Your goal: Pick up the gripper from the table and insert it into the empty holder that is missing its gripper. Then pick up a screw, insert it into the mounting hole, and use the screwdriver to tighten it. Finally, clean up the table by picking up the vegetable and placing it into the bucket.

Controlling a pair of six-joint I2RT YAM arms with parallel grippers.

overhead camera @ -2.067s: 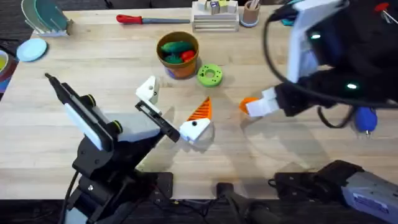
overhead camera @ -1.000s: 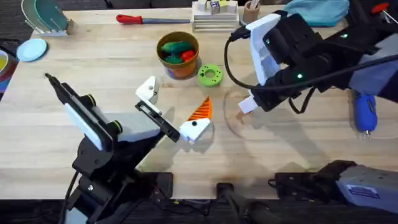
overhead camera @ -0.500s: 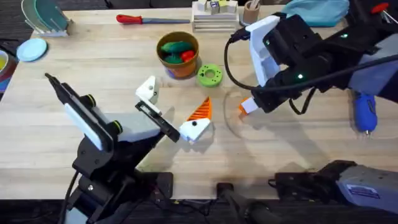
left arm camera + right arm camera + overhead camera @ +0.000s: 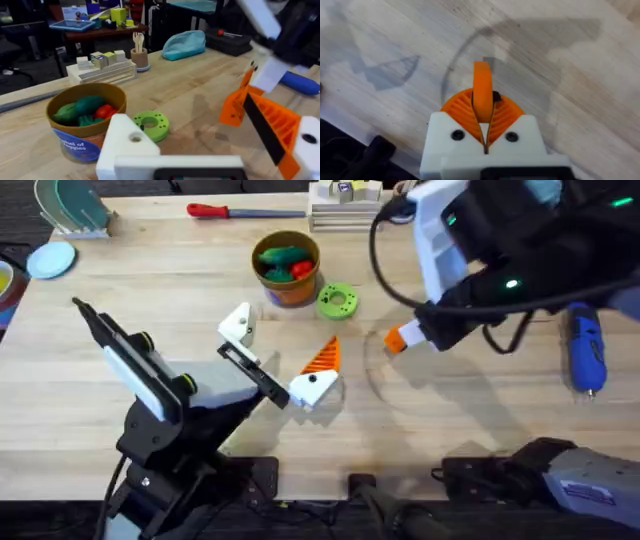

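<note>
Pinching the loose orange pad [image 4: 482,95] edge-on, right gripper [image 4: 484,120] hovers above table [image 4: 580,100].

Wood table [image 4: 150,280]: bucket [image 4: 287,270], green disc [image 4: 337,301], screwdriver [image 4: 585,349], red screwdriver [image 4: 235,211].

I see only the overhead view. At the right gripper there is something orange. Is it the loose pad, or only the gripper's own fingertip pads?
Observer: It is the loose orange pad. In the right wrist view the right gripper is shut on it, and it stands on edge between the two ribbed fingertip pads.
Operator: Good. On the left arm, is the screw hole of the empty holder free?
Observer: Yes. In the left wrist view the mounting hole near the tip of the empty holder shows as an open dark hole with no screw in it.
</note>
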